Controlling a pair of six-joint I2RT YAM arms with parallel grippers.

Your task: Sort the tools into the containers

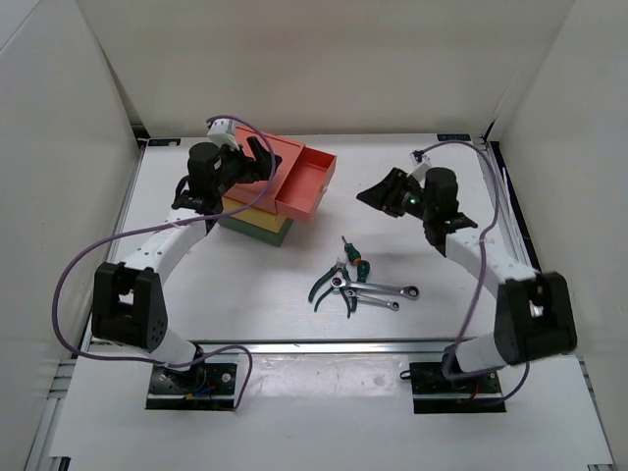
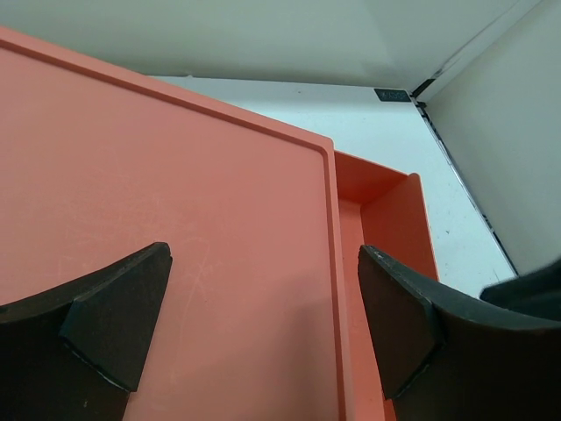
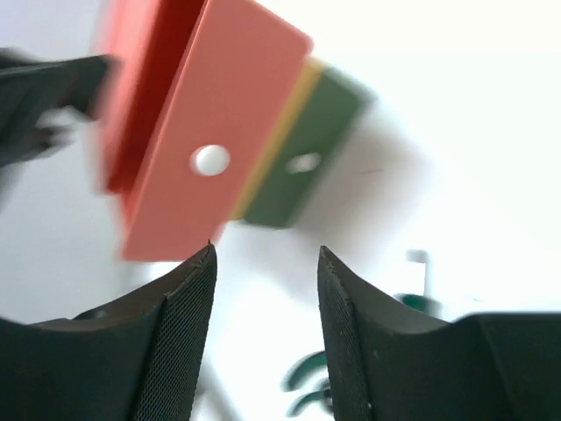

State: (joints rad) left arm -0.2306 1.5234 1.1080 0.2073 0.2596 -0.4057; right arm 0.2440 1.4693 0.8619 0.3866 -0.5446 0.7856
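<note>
Tools (image 1: 358,280): a loose cluster on the white desk (image 1: 245,324), in the middle, toward my arm bases. It has dark-green-handled pliers (image 1: 327,287), two silver wrenches (image 1: 388,291) touching them, and green-handled screwdrivers (image 1: 353,258) just behind.
Containers (image 1: 265,211): a stack at the back left. The salmon-red drawer (image 1: 306,182) on top stands slid out to the right, above the yellow drawer (image 1: 257,218) and the dark green drawer (image 1: 253,232).
Left pincer (image 1: 260,157): spread wide and holding nothing, just over the flat salmon-red top of the stack, well apart from the tools.
Right pincer (image 1: 378,196): partly spread and holding nothing, to the right of the slid-out drawer and apart from it. It faces the drawer's front and white knob (image 3: 210,160). The tools lie near, closer to my bases.
</note>
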